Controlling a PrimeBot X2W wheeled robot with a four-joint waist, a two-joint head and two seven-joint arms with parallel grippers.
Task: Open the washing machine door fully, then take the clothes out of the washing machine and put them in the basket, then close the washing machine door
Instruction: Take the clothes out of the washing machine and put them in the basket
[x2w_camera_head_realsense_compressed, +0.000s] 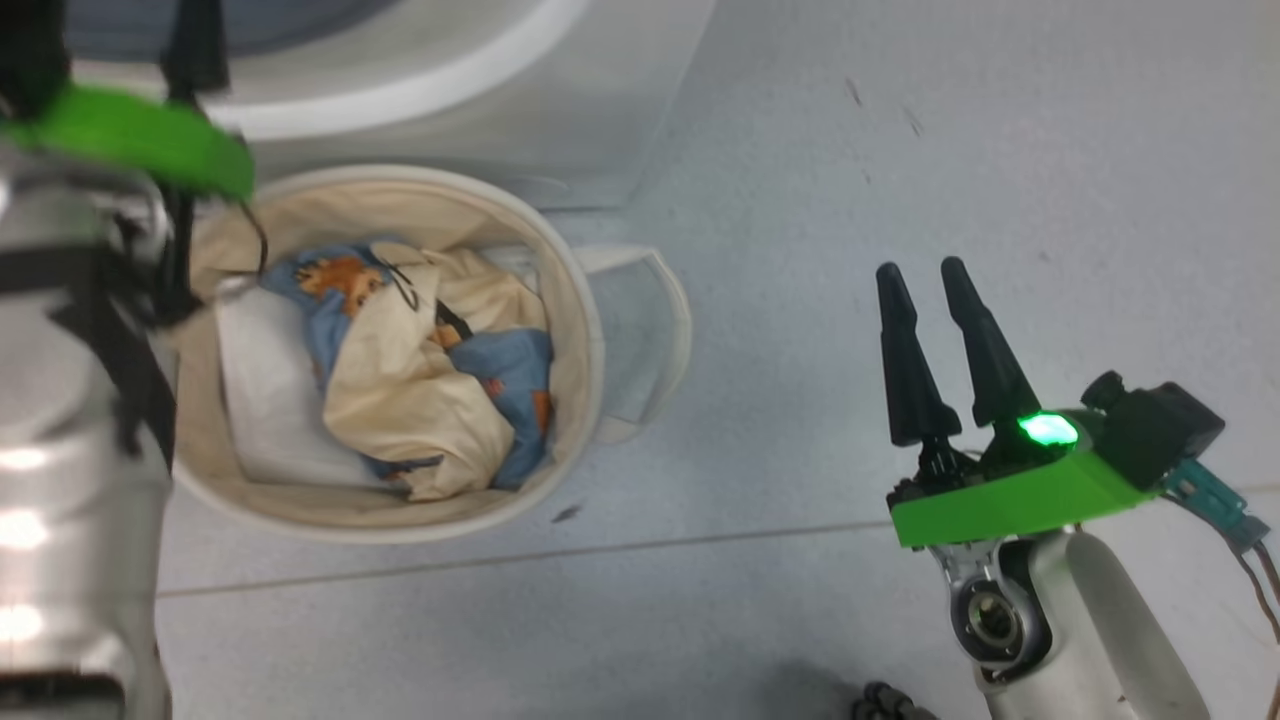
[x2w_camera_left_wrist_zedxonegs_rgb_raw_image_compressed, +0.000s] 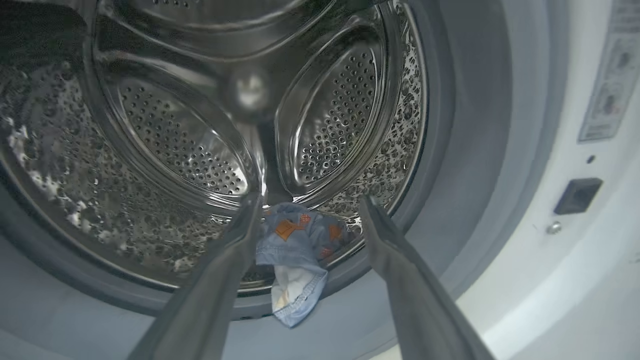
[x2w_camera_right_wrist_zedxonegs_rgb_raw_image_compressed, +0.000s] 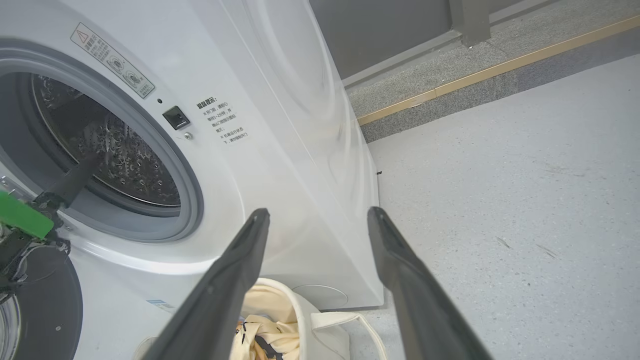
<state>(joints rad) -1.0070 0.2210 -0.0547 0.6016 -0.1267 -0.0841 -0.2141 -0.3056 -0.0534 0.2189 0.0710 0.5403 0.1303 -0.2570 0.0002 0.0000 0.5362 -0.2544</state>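
Plainly, the gasket (x2w_camera_left_wrist_zedxonegs_rgb_raw_image_compressed: 450, 150) could be pinched with the printed garment (x2w_camera_left_wrist_zedxonegs_rgb_raw_image_compressed: 295, 240) (draped over it) ahead of the empty, wide-open left gripper (x2w_camera_left_wrist_zedxonegs_rgb_raw_image_compressed: 311, 199).

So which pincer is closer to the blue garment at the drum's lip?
Left. The left pincer points into the drum, open, framing the blue garment at its front lip. The right pincer hangs open outside the machine, over the floor beside the basket.
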